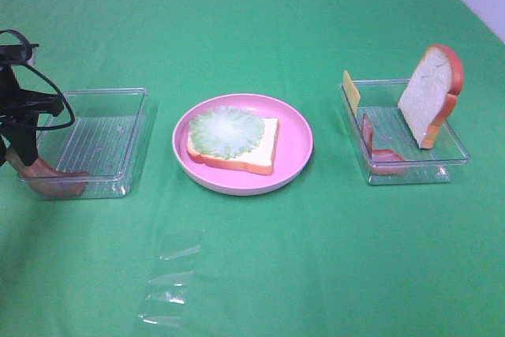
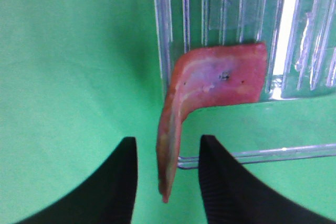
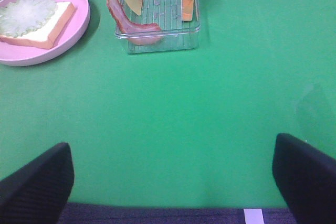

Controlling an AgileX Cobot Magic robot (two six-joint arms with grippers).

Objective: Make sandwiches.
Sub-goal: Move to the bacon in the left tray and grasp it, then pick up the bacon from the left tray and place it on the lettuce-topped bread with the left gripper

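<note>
Straddling with left gripper (image 2: 168,142) the raised end of bacon strip (image 2: 210,82), not yet clenched (gaps both sides); resting at tray (image 1: 118,116), 9 o'clock of plate (image 1: 298,147); close centred, then lift straight.

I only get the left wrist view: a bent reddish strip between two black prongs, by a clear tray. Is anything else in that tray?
Observer: No, the high camera shows the left tray holding only that bacon strip, at its near corner.
Operator: Where's the sandwich?
Observer: On the pink plate in the middle: one bread slice with lettuce on top.
Operator: More ingredients anywhere?
Observer: The right tray holds a standing bread slice, a cheese slice and a second bacon strip.
</note>
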